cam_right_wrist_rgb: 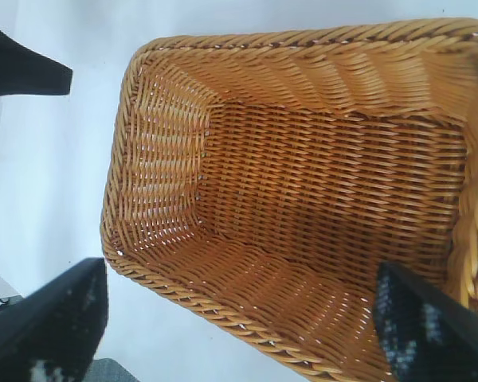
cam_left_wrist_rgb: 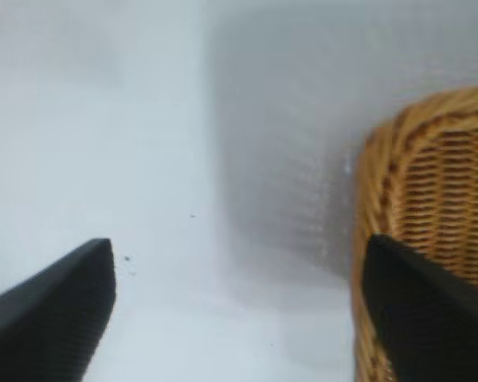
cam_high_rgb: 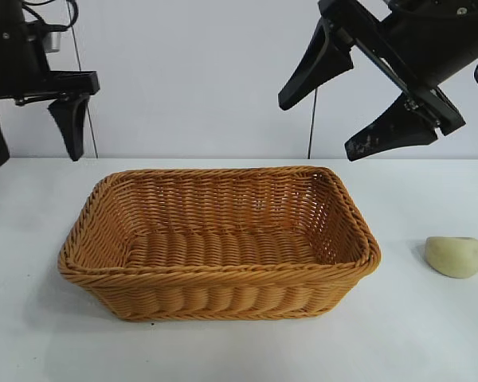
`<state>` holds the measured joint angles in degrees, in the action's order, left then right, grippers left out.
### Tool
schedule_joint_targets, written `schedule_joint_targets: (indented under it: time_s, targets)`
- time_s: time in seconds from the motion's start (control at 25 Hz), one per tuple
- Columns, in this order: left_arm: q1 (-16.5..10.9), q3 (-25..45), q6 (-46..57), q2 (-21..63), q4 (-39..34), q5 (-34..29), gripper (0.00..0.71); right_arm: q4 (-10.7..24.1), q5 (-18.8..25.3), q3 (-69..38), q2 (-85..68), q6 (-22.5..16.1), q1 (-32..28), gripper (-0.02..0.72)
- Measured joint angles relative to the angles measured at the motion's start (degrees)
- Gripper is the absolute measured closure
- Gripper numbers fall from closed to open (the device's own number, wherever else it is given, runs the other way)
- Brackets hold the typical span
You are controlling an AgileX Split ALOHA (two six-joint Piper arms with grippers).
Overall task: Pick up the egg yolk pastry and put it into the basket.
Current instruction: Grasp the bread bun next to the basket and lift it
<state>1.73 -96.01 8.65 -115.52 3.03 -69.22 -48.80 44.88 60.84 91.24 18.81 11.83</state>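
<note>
Egg yolk pastry (cam_high_rgb: 455,256) lying on the table (cam_high_rgb: 430,334), right of the basket (cam_high_rgb: 215,274).

The left gripper (cam_high_rgb: 33,131) is being held with jaws apart, gripping nothing, beyond the basket's far-left corner; the right gripper (cam_high_rgb: 346,119) is being held wide open and empty above its far-right end.

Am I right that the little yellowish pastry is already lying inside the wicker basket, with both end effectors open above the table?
Not quite. The pastry lies on the table, outside the basket, off its right end. The exterior view shows this, and the right wrist view shows nothing in the basket. The rest holds: the left end effector and right end effector are open above the table.
</note>
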Motion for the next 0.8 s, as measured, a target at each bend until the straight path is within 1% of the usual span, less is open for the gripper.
schedule_joint_targets:
  time_s: [0.08, 0.32, 0.56, 0.64, 0.8]
  targets:
    - [-0.53, 0.0, -0.54, 1.16, -0.11, 0.0, 0.1, 0.0, 0.0, 0.0, 0.0, 0.0, 0.0, 0.057]
    - [-0.59, 0.05, -1.0, 6.55, -0.65, -0.12, 0.1, 0.0, 0.18, 0.0, 0.0, 0.0, 0.0, 0.057]
    - [-0.59, 0.82, -1.13, 15.59, -1.69, -0.15, 0.101, 0.0, 0.99, 0.0, 0.0, 0.0, 0.0, 0.057]
    - [-0.59, 3.2, -1.13, 19.2, -1.75, -0.15, 0.1, 0.0, 1.05, 0.0, 0.0, -0.06, 0.0, 0.057]
    - [-0.59, 12.51, -1.15, 27.99, -2.58, -0.18, 0.1, 0.0, 1.05, 0.0, 0.0, -0.06, 0.0, 0.057]
